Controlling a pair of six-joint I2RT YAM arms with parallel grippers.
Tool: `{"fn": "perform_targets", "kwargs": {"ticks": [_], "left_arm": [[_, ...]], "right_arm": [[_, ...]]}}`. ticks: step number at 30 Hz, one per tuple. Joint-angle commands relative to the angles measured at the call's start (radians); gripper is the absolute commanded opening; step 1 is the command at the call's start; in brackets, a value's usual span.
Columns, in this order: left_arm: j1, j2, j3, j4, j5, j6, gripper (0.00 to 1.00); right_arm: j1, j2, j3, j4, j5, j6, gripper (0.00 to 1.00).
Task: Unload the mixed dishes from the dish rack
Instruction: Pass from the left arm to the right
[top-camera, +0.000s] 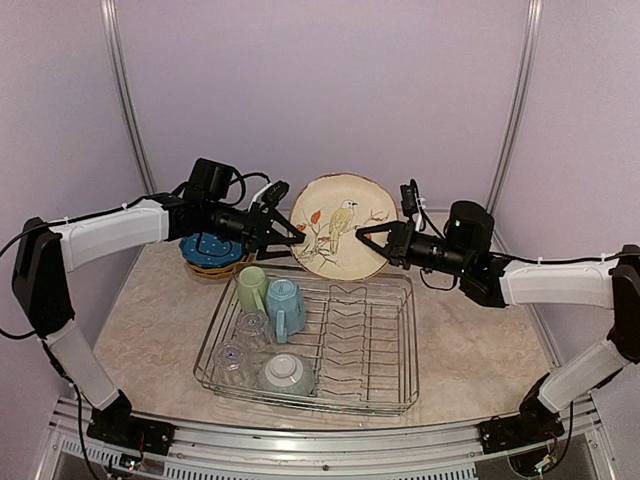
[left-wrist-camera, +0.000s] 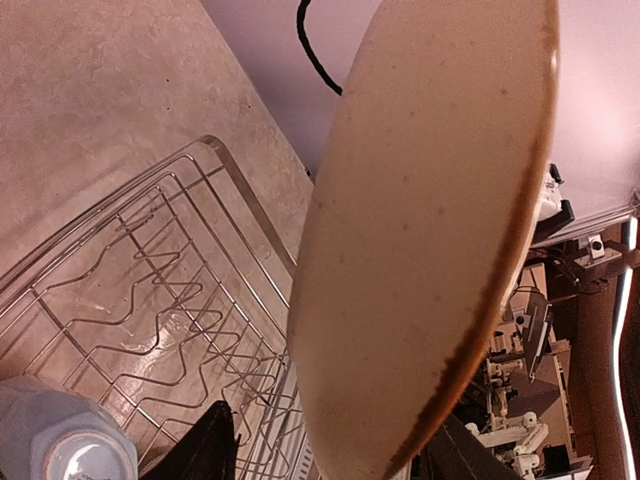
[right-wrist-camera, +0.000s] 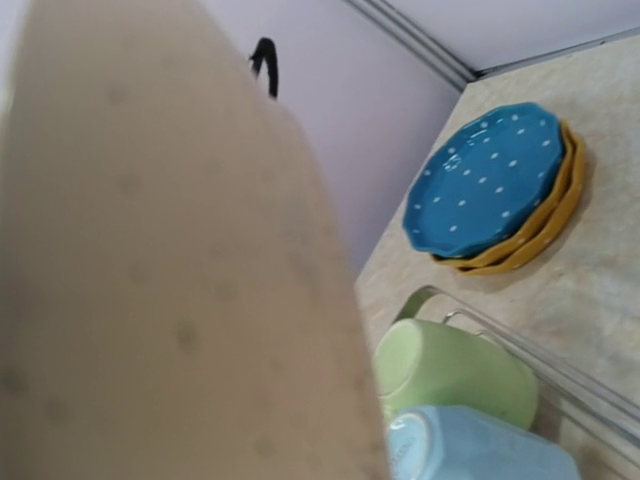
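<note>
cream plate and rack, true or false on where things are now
The cream plate is upright, held at its rim by the right tool. True.
The blue dotted plate sits in the dish rack. False: it lies on the yellow plates, on the table beside it.
The pale green mug and light blue mug are side by side in the rack. True.
The bowl is outside the rack. False: it is in it, at the near side, just left of the middle.
</note>
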Motion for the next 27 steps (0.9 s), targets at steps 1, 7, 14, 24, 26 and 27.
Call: {"fn": "perform_targets", "kwargs": {"ticks": [1, 7, 14, 24, 26, 27], "left_arm": [[-0.008, 0.022, 0.028, -0.018, -0.021, 0.019, 0.53], [-0.008, 0.025, 0.031, -0.037, -0.068, 0.021, 0.34], [0.001, -0.005, 0.01, -0.028, -0.126, 0.018, 0.19], [0.024, -0.018, -0.004, 0.007, -0.118, -0.018, 0.0], [0.032, -0.019, -0.003, 0.003, -0.126, -0.021, 0.0], [0.036, -0.021, -0.001, -0.001, -0.133, -0.021, 0.0]], "right_arm": [[0.001, 0.031, 0.008, 0.259, -0.05, 0.079, 0.0], [0.019, 0.089, 0.002, 0.336, -0.048, 0.127, 0.0], [0.025, 0.137, -0.023, 0.422, -0.025, 0.191, 0.0], [0.036, 0.213, -0.009, 0.496, -0.029, 0.246, 0.01], [0.036, 0.21, -0.011, 0.481, -0.024, 0.235, 0.16], [0.036, 0.205, -0.012, 0.466, -0.021, 0.227, 0.25]]}}
